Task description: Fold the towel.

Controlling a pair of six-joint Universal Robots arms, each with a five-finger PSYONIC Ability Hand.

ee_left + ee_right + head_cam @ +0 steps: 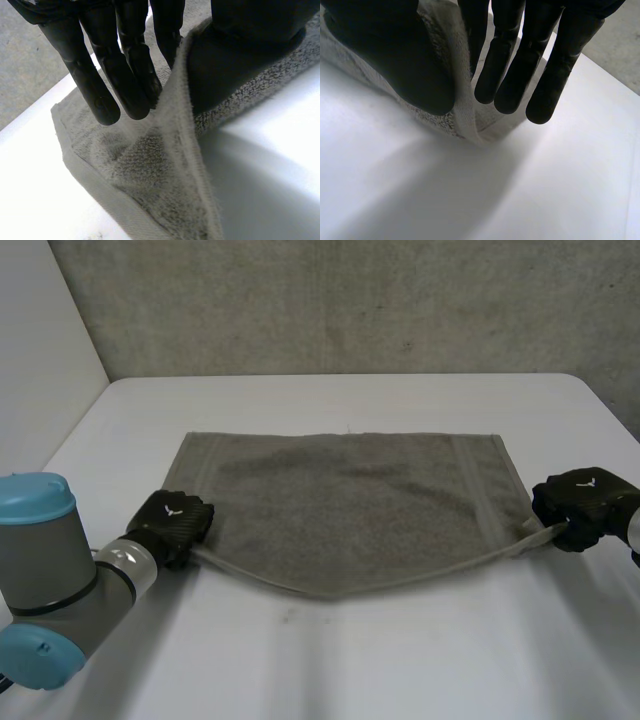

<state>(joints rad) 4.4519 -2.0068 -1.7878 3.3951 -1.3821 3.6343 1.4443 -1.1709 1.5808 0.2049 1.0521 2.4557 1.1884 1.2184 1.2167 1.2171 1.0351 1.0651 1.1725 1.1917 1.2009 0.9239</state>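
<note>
The fingers (102, 90) and thumb of the black left hand (172, 525) pinch the near left corner of the grey-green fluffy towel (350, 505). The black right hand (585, 505) pinches the near right corner the same way. The towel lies mid-frame on the white surface (350, 660), with both held corners lifted a little.

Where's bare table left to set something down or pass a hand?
Bare table lies in front of the towel, plus a strip between its far edge and the wall. Crowded at both near corners, pinched by the left robot hand and right robot hand.
</note>
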